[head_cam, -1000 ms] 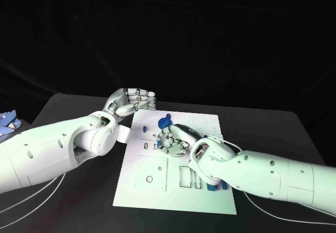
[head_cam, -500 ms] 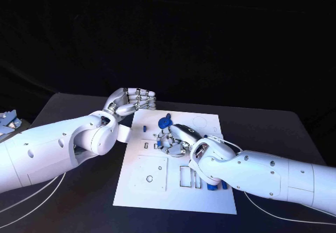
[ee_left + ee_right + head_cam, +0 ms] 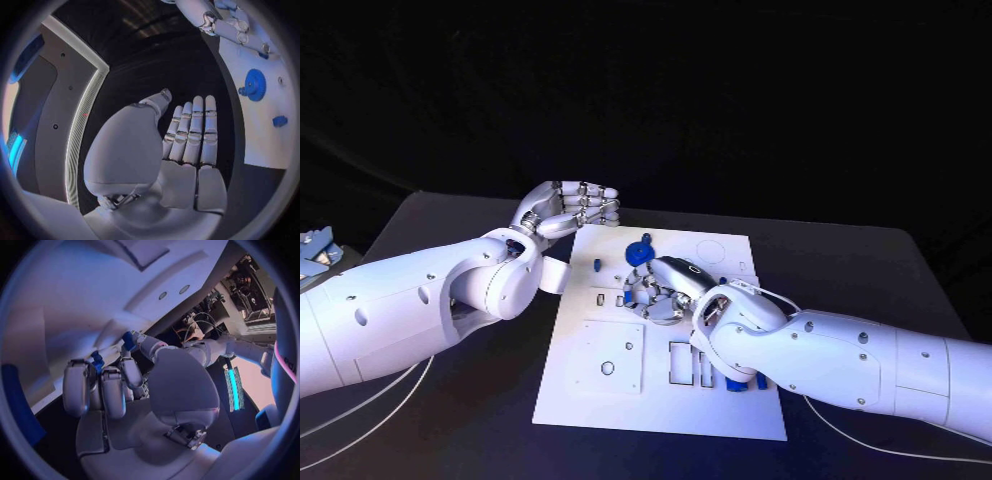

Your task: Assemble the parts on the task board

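The white task board (image 3: 610, 398) lies in the middle of the black table. A blue gear (image 3: 640, 250) stands near its far edge, with a small blue part (image 3: 597, 265) to its left. My right hand (image 3: 659, 291) hovers fingers-down over the board just in front of the gear. In the right wrist view its curled fingers (image 3: 103, 385) hold a small blue part (image 3: 97, 361) above the board (image 3: 75, 300). My left hand (image 3: 574, 208) hovers at the board's far left corner, fingers curled in together and holding nothing. The left wrist view shows the gear (image 3: 255, 85) and the small part (image 3: 280, 120).
Several blue parts (image 3: 740, 383) lie on the board's near right, partly hidden under my right forearm. Rectangular slots (image 3: 682, 362) and a round hole (image 3: 607, 367) mark the near half. A blue and white object (image 3: 315, 250) sits at the table's left edge.
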Robot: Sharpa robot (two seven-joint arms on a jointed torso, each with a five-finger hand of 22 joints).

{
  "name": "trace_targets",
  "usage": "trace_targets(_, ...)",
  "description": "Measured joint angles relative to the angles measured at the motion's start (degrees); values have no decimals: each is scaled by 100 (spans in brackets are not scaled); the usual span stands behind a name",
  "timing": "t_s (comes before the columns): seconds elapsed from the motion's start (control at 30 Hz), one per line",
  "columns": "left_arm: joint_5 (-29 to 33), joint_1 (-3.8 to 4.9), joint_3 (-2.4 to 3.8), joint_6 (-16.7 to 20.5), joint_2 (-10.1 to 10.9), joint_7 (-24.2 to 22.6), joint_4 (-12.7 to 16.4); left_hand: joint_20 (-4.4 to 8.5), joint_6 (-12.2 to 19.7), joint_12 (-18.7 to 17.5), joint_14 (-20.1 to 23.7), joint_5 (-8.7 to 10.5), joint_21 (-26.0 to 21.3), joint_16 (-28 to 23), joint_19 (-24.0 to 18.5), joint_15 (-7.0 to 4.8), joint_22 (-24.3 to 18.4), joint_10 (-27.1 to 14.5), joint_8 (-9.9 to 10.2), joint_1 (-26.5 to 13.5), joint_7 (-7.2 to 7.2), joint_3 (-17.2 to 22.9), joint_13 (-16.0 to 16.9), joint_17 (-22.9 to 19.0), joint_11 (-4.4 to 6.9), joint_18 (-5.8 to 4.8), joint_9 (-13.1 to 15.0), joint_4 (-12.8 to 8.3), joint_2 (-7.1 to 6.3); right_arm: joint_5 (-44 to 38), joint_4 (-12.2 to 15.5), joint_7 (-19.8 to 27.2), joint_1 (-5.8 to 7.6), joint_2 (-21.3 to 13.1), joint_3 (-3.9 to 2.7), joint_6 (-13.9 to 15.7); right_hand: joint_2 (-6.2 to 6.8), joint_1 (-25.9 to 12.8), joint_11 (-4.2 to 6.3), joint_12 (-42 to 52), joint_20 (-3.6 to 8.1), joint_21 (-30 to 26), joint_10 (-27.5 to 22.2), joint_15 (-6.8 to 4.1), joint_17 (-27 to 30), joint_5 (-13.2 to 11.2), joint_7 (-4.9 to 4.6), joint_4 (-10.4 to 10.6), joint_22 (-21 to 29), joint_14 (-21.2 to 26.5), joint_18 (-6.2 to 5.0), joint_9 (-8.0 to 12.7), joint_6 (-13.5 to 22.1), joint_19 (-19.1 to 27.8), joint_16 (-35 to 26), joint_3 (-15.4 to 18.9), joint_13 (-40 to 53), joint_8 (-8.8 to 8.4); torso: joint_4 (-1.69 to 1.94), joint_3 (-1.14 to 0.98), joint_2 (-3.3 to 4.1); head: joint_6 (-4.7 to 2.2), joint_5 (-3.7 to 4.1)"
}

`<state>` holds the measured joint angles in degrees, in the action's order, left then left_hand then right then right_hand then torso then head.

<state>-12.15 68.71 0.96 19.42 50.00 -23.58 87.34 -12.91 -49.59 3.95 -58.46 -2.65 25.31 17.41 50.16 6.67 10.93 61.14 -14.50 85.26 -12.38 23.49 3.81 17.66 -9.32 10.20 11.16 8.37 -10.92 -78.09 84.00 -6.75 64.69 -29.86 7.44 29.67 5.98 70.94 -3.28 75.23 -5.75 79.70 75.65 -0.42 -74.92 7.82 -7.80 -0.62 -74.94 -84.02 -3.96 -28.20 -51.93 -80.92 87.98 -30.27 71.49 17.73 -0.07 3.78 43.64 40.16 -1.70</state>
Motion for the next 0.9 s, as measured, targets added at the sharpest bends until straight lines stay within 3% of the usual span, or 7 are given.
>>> trace_targets(0.63, 3, -7, 0, -1, -1, 1, -9, 0, 0, 0, 21, 0, 0, -37, 0, 21, 0, -22, 0, -23, 0, 0, 0, 8, -21, 0, 0, 0, -23, -106, 43, -146, -28, -41, 9, 22, 174, -174, 0, -23, 0, -25, 0, 0, 1, 164, 5, 119, 2, 0, 0, -29, 11, 0, 0, 119, -64, 45, 1, 0, 1, -16, 4)
trace_targets(0.9, 4, -12, -1, -1, -5, 2, -17, 0, 0, 0, 21, 0, 0, -37, 0, 21, 0, -21, 0, -23, 0, 0, 0, 7, -21, 0, 0, 0, -23, -106, 26, -174, -40, -41, 20, 19, 221, -221, -41, -82, 0, -50, -84, 0, 1, 195, -99, 150, 2, 0, 0, 18, 199, 0, 0, 150, -124, -52, 2, 3, 1, -21, 13)
